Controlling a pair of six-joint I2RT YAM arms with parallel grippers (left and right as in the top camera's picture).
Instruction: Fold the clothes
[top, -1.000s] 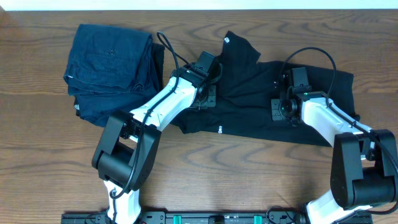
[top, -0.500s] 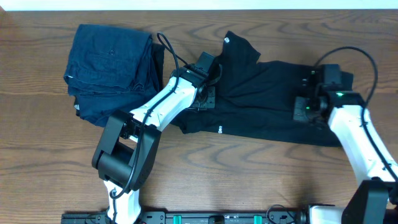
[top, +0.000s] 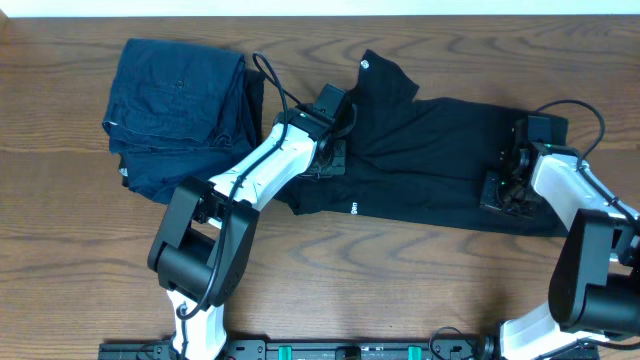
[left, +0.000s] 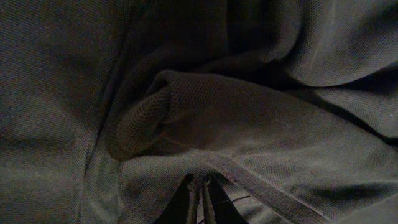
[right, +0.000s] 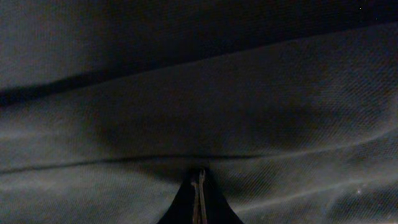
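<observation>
Dark wood-grain table (top: 60, 250), pale strip (top: 300, 7) along far edge.

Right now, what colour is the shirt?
The shirt is black; the overhead view shows it best.

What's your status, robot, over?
Left gripper shut on black T-shirt. Right gripper shut on its right end. Shirt rumpled. Denim stack left, not blocking.

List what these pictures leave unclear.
Left wrist: whether the left tool pinches the T-shirt; too dark, cut by the bottom edge.
Right wrist: same for the right tool.
Overhead: the white logo is too small to read; the left arm covers cloth beneath it.
</observation>
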